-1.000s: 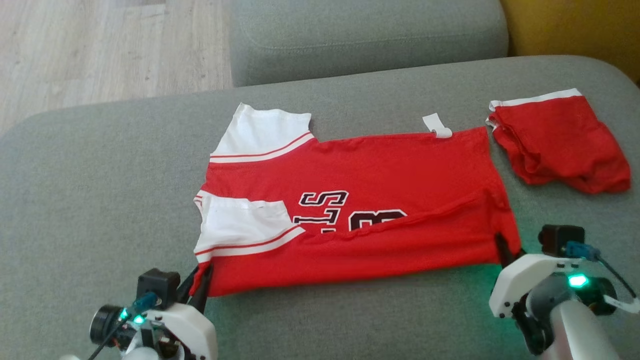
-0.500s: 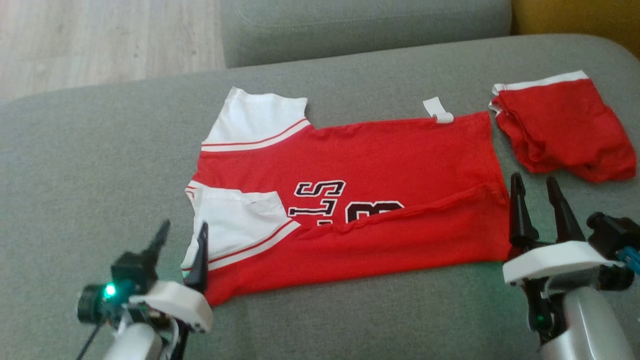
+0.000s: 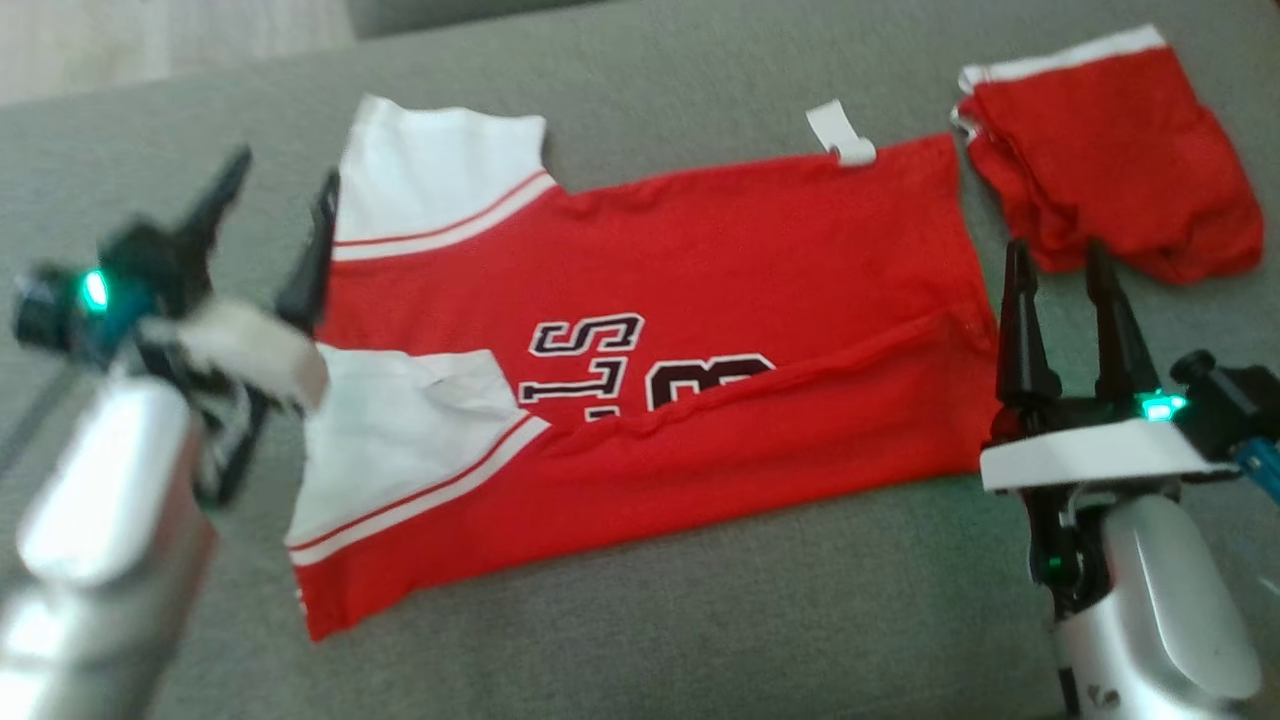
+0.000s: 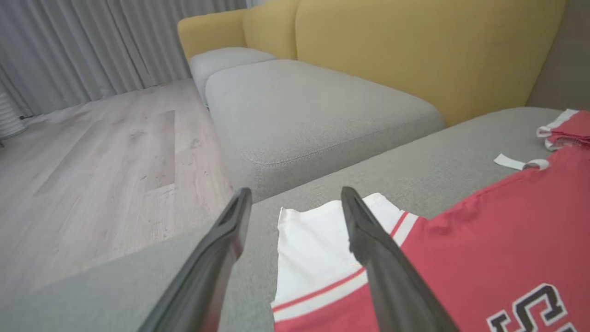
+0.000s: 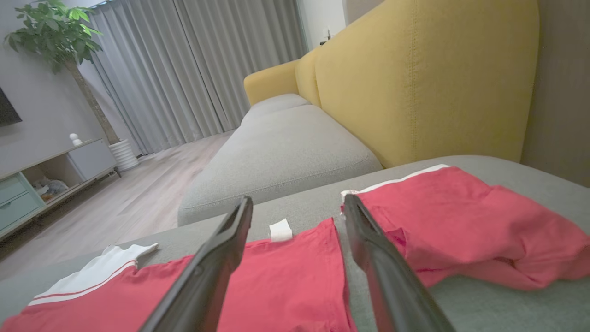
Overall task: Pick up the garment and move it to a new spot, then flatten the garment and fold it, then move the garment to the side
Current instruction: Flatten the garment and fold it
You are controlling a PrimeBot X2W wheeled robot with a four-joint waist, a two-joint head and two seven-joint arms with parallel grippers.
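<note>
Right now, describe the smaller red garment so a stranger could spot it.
On the grey cushion, look past the right end of the red jersey. The smaller red garment lies bunched there, plain with one white edge band; the jersey bears dark lettering.

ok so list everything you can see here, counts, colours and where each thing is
jersey: one, red with white sleeves and dark lettering, spread on the cushion, near edge folded over
label: one, white, at the jersey's far edge
shorts: one pair, red with a white band, bunched right of the jersey
cushion: one, grey, under both garments
sofa seat: one, grey, beyond the cushion
sofa back: one, yellow, behind the seat
floor: pale wood, beside the sofa
curtains: grey, far wall
potted plant: one, green, by the curtains
cabinet: one, pale with green drawers, beside the plant
left gripper: one, dark fingers, open, by the far sleeve
right gripper: one, dark fingers, open, between jersey and shorts
</note>
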